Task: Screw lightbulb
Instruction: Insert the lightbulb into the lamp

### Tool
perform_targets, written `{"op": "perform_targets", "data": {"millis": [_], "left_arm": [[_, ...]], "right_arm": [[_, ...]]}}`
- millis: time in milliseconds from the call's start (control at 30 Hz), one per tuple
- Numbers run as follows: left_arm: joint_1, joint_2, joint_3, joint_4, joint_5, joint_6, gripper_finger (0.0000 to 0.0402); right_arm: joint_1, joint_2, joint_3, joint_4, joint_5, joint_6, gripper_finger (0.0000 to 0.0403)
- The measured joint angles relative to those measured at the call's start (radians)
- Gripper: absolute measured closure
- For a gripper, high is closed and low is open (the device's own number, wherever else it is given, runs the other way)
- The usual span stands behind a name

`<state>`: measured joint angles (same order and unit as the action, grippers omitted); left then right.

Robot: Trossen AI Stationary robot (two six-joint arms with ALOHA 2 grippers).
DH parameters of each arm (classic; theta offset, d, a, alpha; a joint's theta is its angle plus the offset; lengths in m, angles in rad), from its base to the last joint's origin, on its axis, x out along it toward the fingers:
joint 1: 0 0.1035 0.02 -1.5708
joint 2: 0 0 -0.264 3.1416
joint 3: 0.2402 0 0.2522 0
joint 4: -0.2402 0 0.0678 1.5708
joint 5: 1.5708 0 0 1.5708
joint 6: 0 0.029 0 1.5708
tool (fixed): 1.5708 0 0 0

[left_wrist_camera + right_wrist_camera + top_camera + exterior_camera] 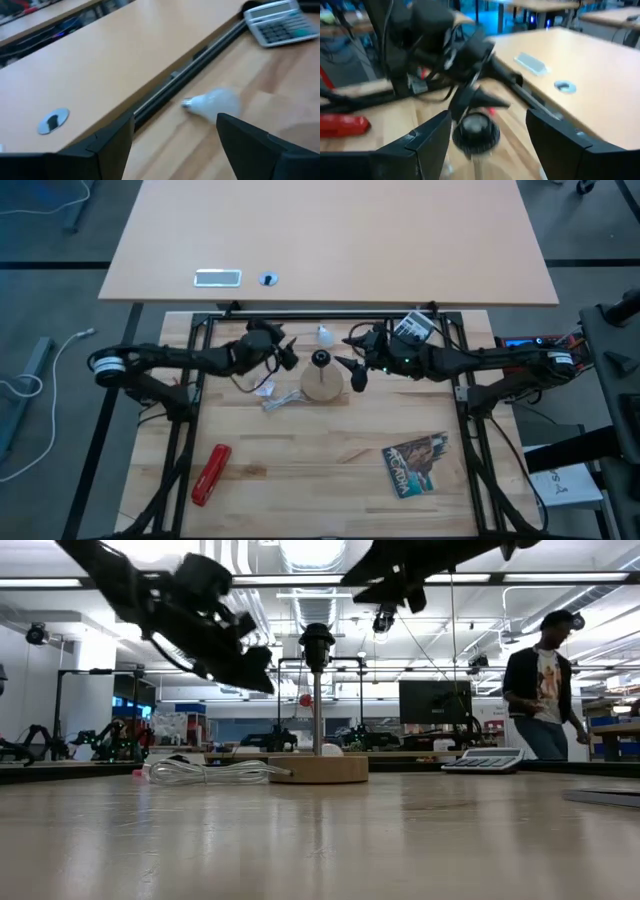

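Observation:
The white lightbulb [324,335] lies on its side on the table near the far edge, behind the lamp base; it also shows in the left wrist view [215,102], silvery screw base toward the rail. The round wooden disc [322,385] carries a black upright socket [317,640]. My left gripper [290,352] is open and empty, in the air left of the socket, its fingers [112,142] short of the bulb. My right gripper [352,360] is open and empty, in the air right of the socket, which shows between its fingers [476,131].
A calculator [414,328] lies at the far right. A see-through wrapper and the lamp cord [270,395] lie left of the disc. A red tool [211,473] lies near left, a booklet [418,462] near right. A person [545,685] stands beyond the table.

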<state>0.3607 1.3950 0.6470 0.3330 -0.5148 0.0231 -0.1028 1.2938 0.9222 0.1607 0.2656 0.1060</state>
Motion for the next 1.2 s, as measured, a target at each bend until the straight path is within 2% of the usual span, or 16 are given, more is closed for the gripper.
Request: {"op": "perform_targets", "data": {"millis": [100,300,400,700,900,1067,1200], "left_arm": [[0.061,0.061,0.041,0.002,0.083,-0.024,0.0116],[0.113,0.143,0.076,-0.001,0.169,-0.065,0.0117],[0.115,0.155,0.071,0.005,0.187,-0.069,0.0122],[0.114,0.124,0.036,-0.031,0.213,-0.141,0.012],[0.115,0.121,0.039,-0.124,0.222,-0.144,0.0114],[0.116,0.121,0.038,-0.125,0.304,-0.132,0.0115],[0.125,0.12,0.038,-0.125,0.368,-0.121,0.0116]], "right_arm": [[0.0,0.005,0.0,-0.05,0.044,0.008,0.0154],[-0.013,0.004,0.0,-0.168,0.271,0.007,0.016],[-0.057,0.004,0.0,-0.191,0.269,0.016,0.0158],[-0.328,0.013,0.0,-0.181,-0.008,0.148,0.0151],[-0.472,0.063,0.009,-0.169,-0.137,0.21,0.0155],[-0.546,0.16,0.063,-0.119,-0.263,0.208,0.0145],[-0.59,0.276,0.169,-0.138,-0.376,0.188,0.0131]]}}
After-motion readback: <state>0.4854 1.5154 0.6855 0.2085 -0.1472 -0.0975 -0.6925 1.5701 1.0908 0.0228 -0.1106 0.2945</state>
